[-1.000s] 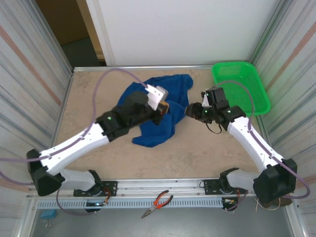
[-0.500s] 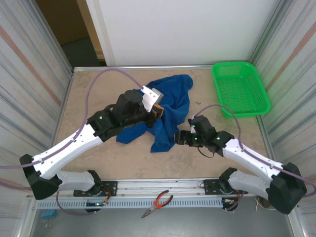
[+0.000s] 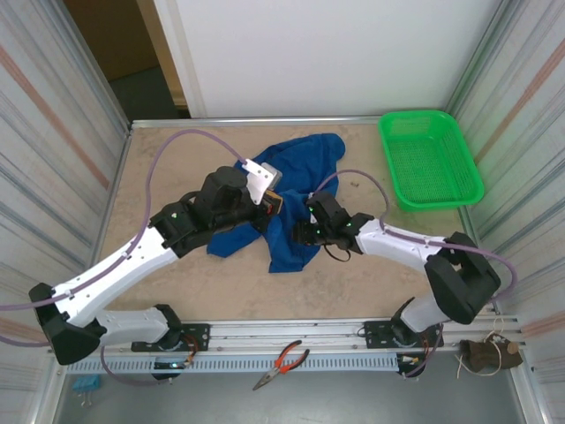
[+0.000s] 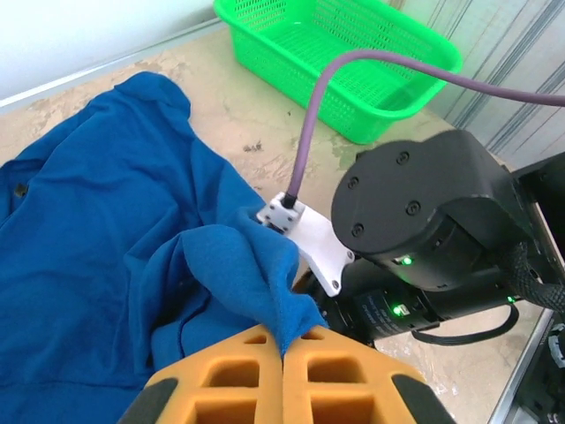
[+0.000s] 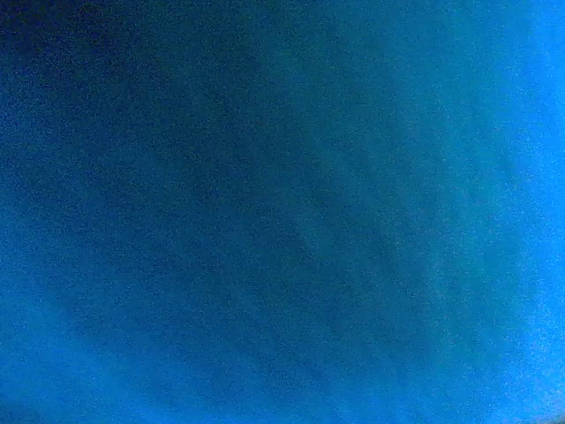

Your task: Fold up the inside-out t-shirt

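Your left fingers (image 4: 231, 378) were clenched on a raised fold of the t-shirt (image 3: 305, 163), which lay crumpled in the middle of the worktop (image 3: 168, 159). Your right fingers (image 3: 308, 231) sat against its near edge, with cloth pressed up to their camera. I couldn't tell whether they were gripping it.
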Action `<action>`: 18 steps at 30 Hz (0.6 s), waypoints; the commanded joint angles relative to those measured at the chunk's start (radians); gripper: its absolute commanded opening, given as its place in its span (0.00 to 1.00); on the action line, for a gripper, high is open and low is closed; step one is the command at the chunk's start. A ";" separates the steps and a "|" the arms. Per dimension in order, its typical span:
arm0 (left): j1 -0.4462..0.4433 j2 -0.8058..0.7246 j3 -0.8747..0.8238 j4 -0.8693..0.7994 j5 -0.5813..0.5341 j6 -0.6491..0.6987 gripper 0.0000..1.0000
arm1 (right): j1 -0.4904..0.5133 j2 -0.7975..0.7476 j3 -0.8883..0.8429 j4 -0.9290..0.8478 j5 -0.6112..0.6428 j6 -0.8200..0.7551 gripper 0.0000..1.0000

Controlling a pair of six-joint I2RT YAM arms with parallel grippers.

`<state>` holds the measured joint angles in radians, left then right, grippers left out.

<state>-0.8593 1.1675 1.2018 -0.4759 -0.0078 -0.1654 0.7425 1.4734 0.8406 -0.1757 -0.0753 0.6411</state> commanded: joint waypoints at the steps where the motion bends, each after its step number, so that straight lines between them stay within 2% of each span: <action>1: 0.040 -0.065 -0.039 -0.029 -0.019 -0.008 0.00 | -0.031 -0.089 0.022 -0.095 0.035 -0.034 0.00; 6: 0.126 -0.154 -0.147 -0.049 -0.016 -0.020 0.00 | -0.118 -0.387 -0.037 -0.294 0.081 -0.007 0.00; 11: 0.138 -0.217 -0.209 -0.069 -0.008 -0.026 0.00 | -0.202 -0.642 -0.043 -0.439 0.102 0.025 0.00; 18: 0.138 -0.259 -0.221 -0.102 -0.060 -0.012 0.00 | -0.233 -0.745 -0.070 -0.452 0.117 0.089 0.00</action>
<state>-0.7238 0.9337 0.9813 -0.5545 -0.0235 -0.1806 0.5236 0.7399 0.7918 -0.5777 0.0071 0.6807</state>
